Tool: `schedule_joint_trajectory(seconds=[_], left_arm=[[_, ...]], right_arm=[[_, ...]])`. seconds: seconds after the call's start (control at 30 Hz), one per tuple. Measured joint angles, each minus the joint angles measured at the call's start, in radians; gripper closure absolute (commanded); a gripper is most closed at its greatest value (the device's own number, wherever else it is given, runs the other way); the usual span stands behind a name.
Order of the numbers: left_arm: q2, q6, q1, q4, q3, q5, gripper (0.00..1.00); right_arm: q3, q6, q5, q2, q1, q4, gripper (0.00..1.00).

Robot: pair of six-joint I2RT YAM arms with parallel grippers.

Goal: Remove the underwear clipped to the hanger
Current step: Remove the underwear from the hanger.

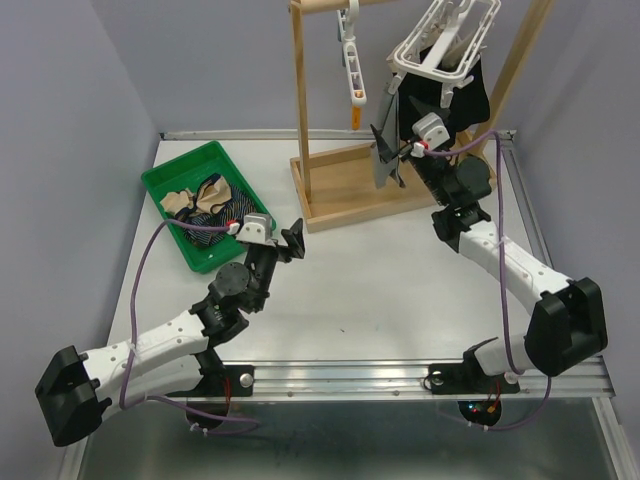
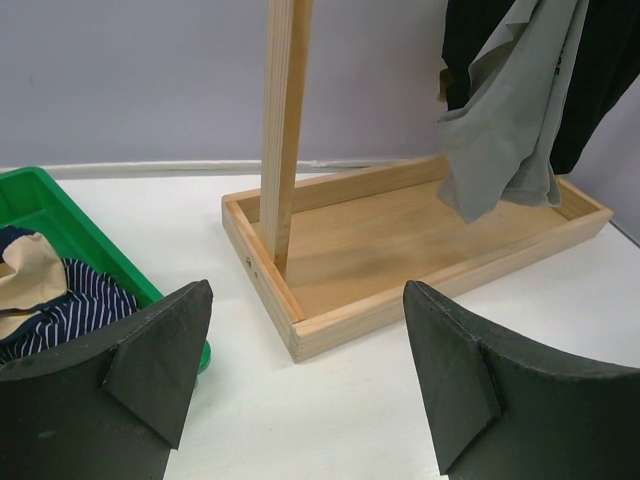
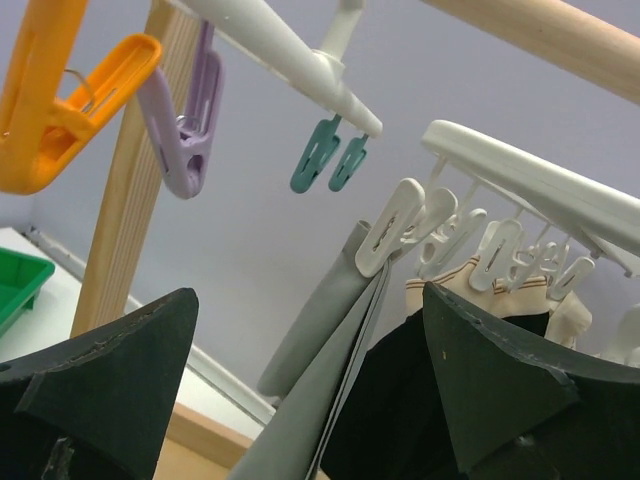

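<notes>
Underwear, grey and black, hangs pegged on the white hanger. The right hand gapes wide and empty just beneath the grey piece's clip, and the left hand is open and empty too. Next, I'd say: pinch the grey cloth and tug down.

Two arms, left arm and right arm, each bearing one tool: left tool, right tool. One surface, carrying one green tray and one wooden stand. Two white hangers: left hanger, right hanger. Pegs: one orange peg, one purple peg, two teal pegs, at least five white pegs. Clipped underwear: one grey piece, one black piece, one tan piece. In the tray: one tan garment, one striped garment, one black garment; further pieces cannot be told.
</notes>
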Motion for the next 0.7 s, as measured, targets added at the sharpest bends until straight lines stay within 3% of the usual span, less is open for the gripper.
schedule_joint_trajectory(seconds=[0.43,0.7], left_arm=[[0.004,-0.014,0.032,-0.003,-0.002,0.039,0.11],[0.018,-0.016,0.044,-0.003,-0.002,0.051,0.11]], right_arm=[[0.006,0.051,0.043,0.122,0.0,0.144,0.06],[0.104,0.069,0.076,0.19,0.0,0.171,0.09]])
